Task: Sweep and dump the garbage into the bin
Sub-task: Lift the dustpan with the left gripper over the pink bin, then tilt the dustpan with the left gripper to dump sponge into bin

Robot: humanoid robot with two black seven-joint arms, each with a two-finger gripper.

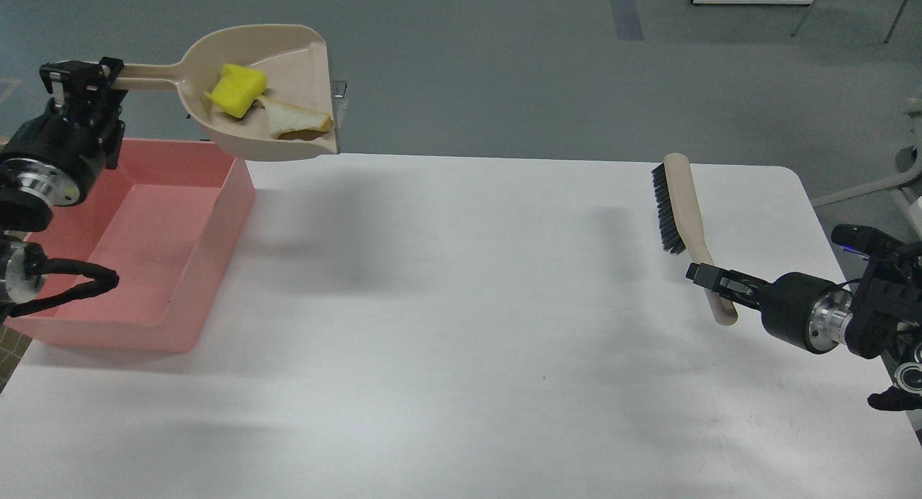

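Beige dustpan (288, 74) carried both garbage pieces, right of the left tool (86, 78).
Sponge chunk (239, 90) touched bread slice (299, 121); that tool clamped the handle beside the pink bin (216, 204); right tool (702, 274) gripped the brush (681, 211).

a yellow sponge chunk (238, 91) and a triangular white bread slice (297, 120) lie touching in a raised beige dustpan (288, 56) just beside the empty pink tub (216, 218).
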